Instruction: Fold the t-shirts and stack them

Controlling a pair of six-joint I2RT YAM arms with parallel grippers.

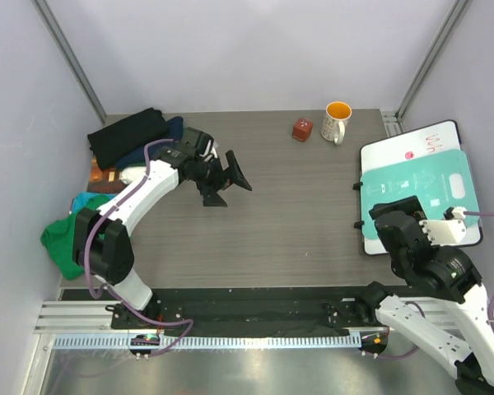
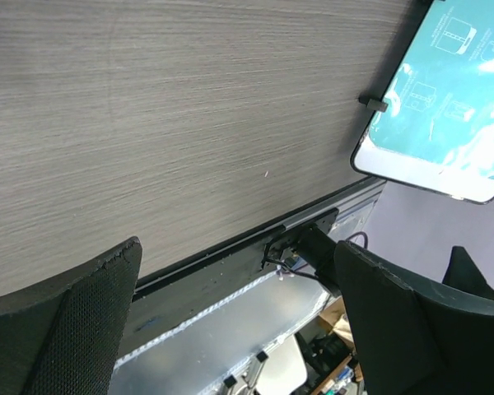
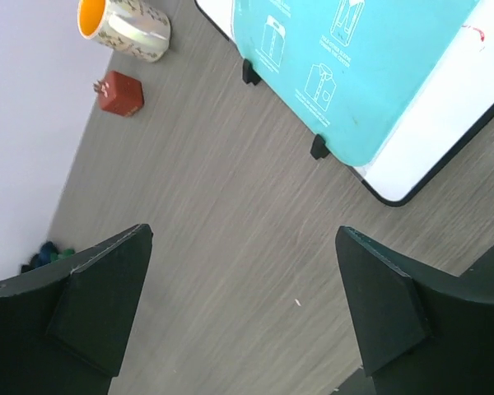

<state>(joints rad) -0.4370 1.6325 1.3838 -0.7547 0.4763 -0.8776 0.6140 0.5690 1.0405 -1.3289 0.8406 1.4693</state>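
The t-shirts lie in a loose pile at the table's left edge. A black one (image 1: pixel 128 136) is at the back over a navy one (image 1: pixel 171 129), a teal one (image 1: pixel 86 201) is nearer, and a green one (image 1: pixel 62 241) hangs at the front left. A sliver of this pile (image 3: pixel 45 253) shows at the left edge of the right wrist view. My left gripper (image 1: pixel 228 186) (image 2: pixel 239 317) hovers open just right of the pile, holding nothing. My right gripper (image 1: pixel 382 216) (image 3: pixel 243 292) is open over the near part of the folding board, with nothing between its fingers.
A teal-and-white folding board (image 1: pixel 420 188) (image 2: pixel 445 99) (image 3: pixel 370 66) lies at the right. At the back stand an orange-lined mug (image 1: pixel 337 120) (image 3: pixel 132 29) and a small red cube (image 1: pixel 302 129) (image 3: pixel 119 92). A brown folded cloth sits among the shirts. A metal rail (image 1: pixel 230 339) runs along the near edge.
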